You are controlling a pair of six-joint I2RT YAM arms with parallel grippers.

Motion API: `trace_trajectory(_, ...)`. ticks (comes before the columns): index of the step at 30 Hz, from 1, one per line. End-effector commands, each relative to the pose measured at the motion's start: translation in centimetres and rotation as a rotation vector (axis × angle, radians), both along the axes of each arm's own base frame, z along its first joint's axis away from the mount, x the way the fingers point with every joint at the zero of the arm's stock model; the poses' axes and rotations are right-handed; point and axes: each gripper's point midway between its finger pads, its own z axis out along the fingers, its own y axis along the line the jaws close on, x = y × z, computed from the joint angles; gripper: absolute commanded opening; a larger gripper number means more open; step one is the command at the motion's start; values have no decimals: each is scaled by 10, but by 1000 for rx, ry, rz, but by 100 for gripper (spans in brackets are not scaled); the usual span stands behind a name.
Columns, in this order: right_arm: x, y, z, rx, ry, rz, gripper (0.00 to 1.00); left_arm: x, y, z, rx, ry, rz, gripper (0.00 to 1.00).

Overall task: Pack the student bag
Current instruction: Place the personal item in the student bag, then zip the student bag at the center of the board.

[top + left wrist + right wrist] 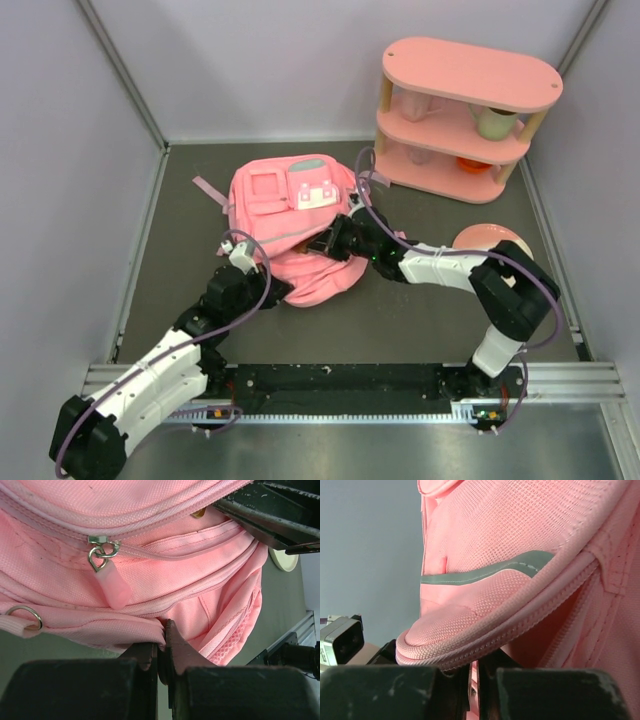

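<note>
Student bag [290, 215] lies flat on the table [420, 320] before the pink shelf [470, 75], the left gripper [162, 652] pressed together on a thin fold of its hem and the right gripper [475, 672] shut on nothing under its zipper-edged lip, so any hard pull could slip the left's shallow pinch and let the opening collapse.

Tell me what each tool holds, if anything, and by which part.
Only the left tool holds the student bag. The left tool pinches a fabric edge below the zipper pull; the right tool is empty, just under a zippered rim.
</note>
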Motion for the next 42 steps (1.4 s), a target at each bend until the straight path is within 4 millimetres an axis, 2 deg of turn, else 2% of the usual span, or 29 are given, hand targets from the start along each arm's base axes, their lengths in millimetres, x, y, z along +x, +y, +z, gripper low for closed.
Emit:
trace_trajectory(1,33,-16,12,-2,-81,-109,12,-31,-26,17,-73,-2,-210,0)
trace_trajectory(2,24,-21,25,9,-104,-96,17,-30,-25,16,-67,-1,-204,6)
trace_trajectory(3,10,-29,11,-23,-89,-74,22,-29,-25,17,-66,-5,-202,11)
trace_trajectory(4,1,-33,10,-32,-93,-58,32,-28,-25,19,-67,-10,-197,14)
trace_trajectory(5,-9,-40,24,-15,-114,-53,35,-27,-24,20,-67,-13,-193,17)
trace_trajectory(6,-23,-50,8,-43,-78,-37,37,-28,-25,21,-70,-16,-194,27)
trace_trajectory(8,-42,-56,13,-29,-91,2,41,-28,-24,27,-72,-31,-197,38)
trace_trajectory(9,-56,-64,14,-40,-95,18,42,-28,-23,28,-69,-35,-197,48)
trace_trajectory(10,-65,-65,15,-42,-105,38,44,-28,-23,38,-74,-60,-199,53)
trace_trajectory(11,-75,-67,13,-43,-102,69,44,-31,-21,36,-62,-52,-200,58)
trace_trajectory(12,-80,-69,24,-30,-129,86,44,-32,-18,37,-57,-52,-192,60)
trace_trajectory(13,-87,-70,20,-49,-111,105,45,-33,-17,46,-69,-71,-185,62)
trace_trajectory(15,-88,-74,29,-69,-135,107,45,-36,-13,49,-69,-72,-174,66)
trace_trajectory(17,-89,-84,36,-95,-151,72,45,-36,-7,61,-73,-111,-150,72)
trace_trajectory(18,-89,-87,40,-93,-162,58,45,-39,-2,57,-51,-90,-139,73)
trace_trajectory(19,-89,-92,52,-75,-190,42,45,-37,4,67,-46,-116,-106,75)
trace_trajectory(22,-87,-98,64,-102,-242,11,47,-35,21,77,-8,-123,-20,83)
trace_trajectory(23,-85,-96,71,-106,-261,11,49,-25,35,79,21,-141,73,98)
trace_trajectory(24,-86,-94,74,-119,-283,29,51,-20,43,93,19,-177,124,99)
trace_trajectory(27,-90,-79,77,-159,-295,82,54,-5,69,109,92,-224,263,99)
trace_trajectory(31,-95,-55,71,-210,-275,147,56,15,83,103,239,-160,338,99)
trace_trajectory(32,-95,-49,76,-208,-280,155,56,19,85,103,250,-148,347,99)
trace_trajectory(34,-106,-32,68,-221,-274,207,59,31,87,101,249,-129,355,99)
trace_trajectory(35,-105,-26,68,-228,-277,199,61,40,85,109,206,-160,358,98)
trace_trajectory(36,-105,-17,58,-248,-260,214,63,44,86,95,172,-117,333,98)
trace_trajectory(37,-112,-9,49,-273,-244,242,63,48,85,92,134,-104,317,99)
trace_trajectory(39,-108,6,54,-295,-288,256,63,60,91,71,83,-59,319,98)
trace_trajectory(40,-108,16,41,-321,-287,275,63,59,83,67,49,-44,275,98)
trace_trajectory(42,-101,28,43,-326,-317,279,61,65,80,62,19,-49,268,99)
